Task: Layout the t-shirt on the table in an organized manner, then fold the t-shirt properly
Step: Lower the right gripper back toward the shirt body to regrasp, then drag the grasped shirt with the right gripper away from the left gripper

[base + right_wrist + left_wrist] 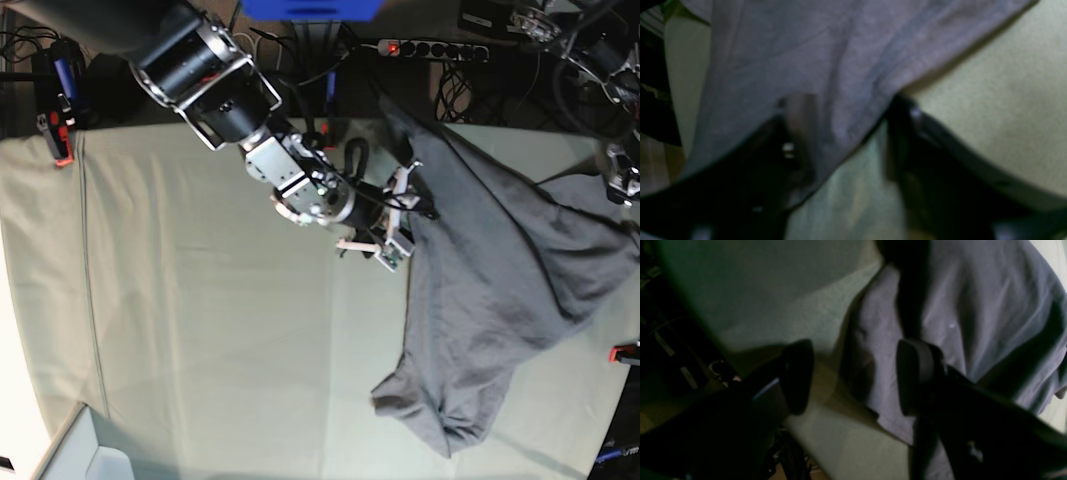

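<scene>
The grey t-shirt [500,290] lies crumpled and creased on the right half of the table [200,300], one end bunched near the front edge. My right gripper [405,218] reaches in from the back left to the shirt's left edge. In the right wrist view the right gripper [850,140] is open, its fingers straddling the t-shirt [840,66] hem. In the left wrist view my left gripper [857,376] is open, one finger over the t-shirt [973,306], the other over the table [773,290]. The left arm [618,165] shows only at the right border.
Red-black clamps [55,135] [625,352] grip the pale green cover at the left and right edges. A power strip [430,47] and cables lie behind the table. The left half of the table holds only the creased cover.
</scene>
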You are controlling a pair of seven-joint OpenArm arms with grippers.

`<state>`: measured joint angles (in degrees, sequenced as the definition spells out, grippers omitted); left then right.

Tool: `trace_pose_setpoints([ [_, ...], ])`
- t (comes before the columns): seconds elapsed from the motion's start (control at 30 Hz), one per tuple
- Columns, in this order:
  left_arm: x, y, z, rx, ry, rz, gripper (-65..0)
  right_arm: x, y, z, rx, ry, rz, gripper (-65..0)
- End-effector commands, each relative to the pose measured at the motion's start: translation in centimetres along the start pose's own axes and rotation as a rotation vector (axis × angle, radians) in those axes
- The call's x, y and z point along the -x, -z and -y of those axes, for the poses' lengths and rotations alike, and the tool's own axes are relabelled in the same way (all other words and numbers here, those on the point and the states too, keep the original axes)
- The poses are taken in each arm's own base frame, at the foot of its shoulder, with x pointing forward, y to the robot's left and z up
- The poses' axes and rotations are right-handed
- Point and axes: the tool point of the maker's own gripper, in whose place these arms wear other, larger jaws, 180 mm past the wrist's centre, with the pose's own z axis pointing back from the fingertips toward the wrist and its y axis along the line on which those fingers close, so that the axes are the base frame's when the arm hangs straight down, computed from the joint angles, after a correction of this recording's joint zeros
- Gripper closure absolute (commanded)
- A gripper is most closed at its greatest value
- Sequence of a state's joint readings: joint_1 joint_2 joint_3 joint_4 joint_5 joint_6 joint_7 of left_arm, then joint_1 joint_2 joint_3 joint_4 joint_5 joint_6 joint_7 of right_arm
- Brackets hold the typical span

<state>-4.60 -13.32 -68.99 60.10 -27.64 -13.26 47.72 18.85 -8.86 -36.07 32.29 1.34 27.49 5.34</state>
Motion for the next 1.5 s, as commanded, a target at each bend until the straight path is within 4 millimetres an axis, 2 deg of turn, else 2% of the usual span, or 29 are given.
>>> trace_pose_setpoints([
  [0.0,-2.2,-0.5,0.6,0.02,0.015,0.053,-38.0,1.2,0.0,-1.0,-0.046,-0.018,-0.054,-23.5],
  [0.17,-2.2,-0.5,0.6,0.02,0.015,0.053,-38.0,0.4,0.0,-0.9,-0.042,-0.014,-0.011,0.0],
  [0.27,-2.2,-0.5,0.6,0.019,0.016,0.053,-38.0,-1.2,0.1,-0.8,-0.04,0.011,0.035,0.0],
  [0.37,-2.2,-0.5,0.6,0.019,0.016,0.051,-38.0,-5.6,-0.6,-0.1,-0.02,0.105,0.178,0.0],
  [0.4,-2.2,-0.5,0.7,0.022,0.014,0.052,-38.0,-6.2,-1.1,0.2,-0.009,0.145,0.212,0.0],
  [0.47,-2.3,-0.4,0.8,0.023,0.014,0.053,-38.0,-7.3,-3.5,2.6,0.045,0.176,0.264,0.0],
  [0.6,-3.0,-0.8,1.3,0.03,0.027,0.076,-38.0,-8.0,-8.2,5.4,0.141,0.18,0.329,0.0],
  [0.7,-4.6,-1.9,2.3,0.043,0.062,0.129,-38.0,-7.3,-12.5,7.2,0.228,0.158,0.358,0.0],
  [0.77,-4.3,-2.0,2.9,0.055,0.065,0.125,-38.0,-6.5,-15.1,8.4,0.283,0.15,0.368,0.0],
  [0.93,-5.1,-3.2,5.0,0.119,0.066,0.137,-38.0,-2.9,-21.7,9.9,0.423,0.151,0.355,0.0],
  [1.1,-5.1,-3.5,6.3,0.192,0.016,0.131,-38.0,0.2,-26.9,12.1,0.574,0.196,0.339,0.0],
  [1.2,-5.0,-3.4,6.4,0.201,0.002,0.129,-38.0,2.3,-29.1,12.8,0.643,0.231,0.318,0.0],
  [1.27,-4.9,-3.4,6.3,0.2,0.001,0.127,-38.0,3.5,-29.7,12.4,0.654,0.247,0.299,0.0],
  [1.4,-4.8,-3.4,6.2,0.197,0.004,0.125,-38.0,4.0,-29.3,10.2,0.578,0.222,0.268,0.0],
  [1.47,-4.7,-3.5,6.1,0.195,0.005,0.125,-38.0,3.5,-29.6,9.9,0.57,0.202,0.268,-3.5],
])
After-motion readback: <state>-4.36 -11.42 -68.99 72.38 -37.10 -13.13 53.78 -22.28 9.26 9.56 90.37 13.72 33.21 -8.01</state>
